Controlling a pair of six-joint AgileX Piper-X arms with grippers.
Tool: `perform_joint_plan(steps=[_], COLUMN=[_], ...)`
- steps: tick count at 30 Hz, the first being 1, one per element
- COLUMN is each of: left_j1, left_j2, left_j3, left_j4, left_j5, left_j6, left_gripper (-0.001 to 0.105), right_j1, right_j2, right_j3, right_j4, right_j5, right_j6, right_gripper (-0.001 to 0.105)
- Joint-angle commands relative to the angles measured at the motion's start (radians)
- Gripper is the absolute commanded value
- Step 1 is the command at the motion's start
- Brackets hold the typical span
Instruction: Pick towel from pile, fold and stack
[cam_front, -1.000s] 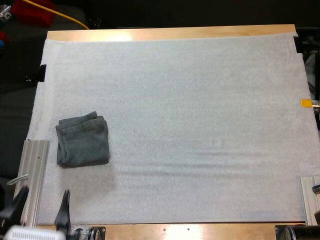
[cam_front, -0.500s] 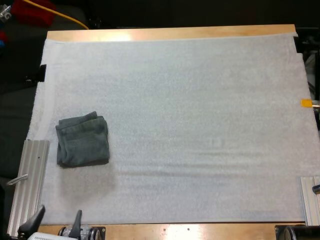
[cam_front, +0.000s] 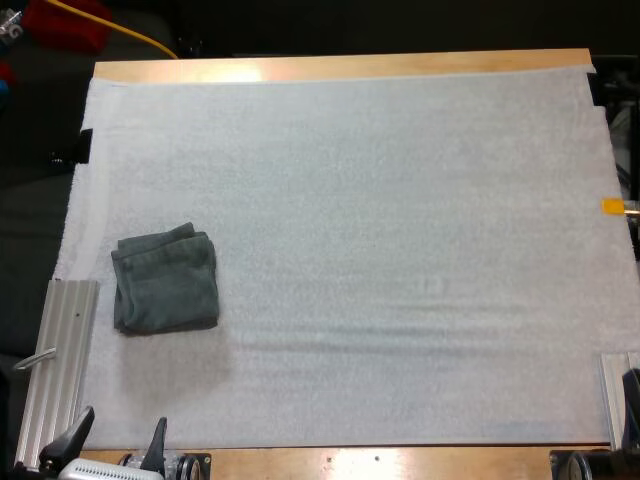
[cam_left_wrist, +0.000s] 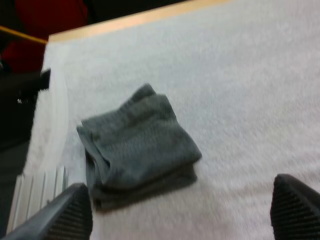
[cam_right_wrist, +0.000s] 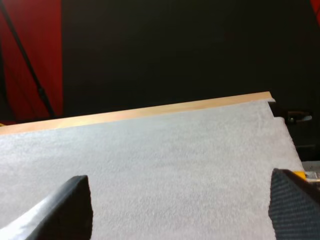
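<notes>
Now, left rail: I see a ribbed aluminium rail (cam_front: 60, 370) lying along the left edge of the white cloth mat (cam_front: 400, 200), towards the near-left corner.
Left gripper: my left gripper (cam_front: 122, 420) sits at the mat's near edge by the near-left corner, its two black fingers spread apart with nothing between them.
Towel: the folded dark grey-green cloth towel (cam_front: 165, 282) lies flat on the mat close to its left edge, just beside the rail, beyond my left fingertips and clear of them; its layers show at the fold.
Table: the wooden table (cam_front: 350, 67) shows as a strip along the mat's far edge.
Right gripper: my right gripper (cam_right_wrist: 181, 180) is over bare mat, facing the far edge, fingers wide apart and holding nothing.
Right rail: a second aluminium rail (cam_front: 615, 395) lies at the near-right corner.
</notes>
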Motion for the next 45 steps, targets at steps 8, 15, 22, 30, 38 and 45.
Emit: perform_joint_plan(steps=[8, 15, 22, 30, 38, 45], left_j1=[-0.005, -0.005, -0.005, -0.005, -0.005, -0.005], left_j2=[-0.139, -0.137, -0.134, -0.134, -0.134, -0.134], left_j3=[0.137, 0.308, 0.395, 0.410, 0.417, 0.420], left_j4=[-0.165, -0.317, -0.370, -0.415, -0.430, -0.439], left_j5=[0.040, 0.110, 0.163, 0.165, 0.165, 0.165], left_j6=[0.007, 0.009, 0.009, 0.009, 0.009, 0.009], left_gripper=[0.071, 0.071, 0.071, 0.071, 0.071, 0.071], right_j1=[-0.004, -0.004, -0.004, -0.004, -0.004, -0.004], right_j2=[-0.038, -0.038, -0.038, -0.036, -0.036, -0.036], right_j3=[0.144, 0.235, 0.288, 0.333, 0.367, 0.367], right_j4=[-0.135, -0.142, -0.140, -0.140, -0.134, -0.134], right_j5=[0.001, 0.001, 0.001, 0.001, -0.002, -0.002], right_j6=[-0.005, -0.005, -0.005, -0.005, -0.005, -0.005], right_gripper=[0.071, 0.071, 0.071, 0.071, 0.071, 0.071])
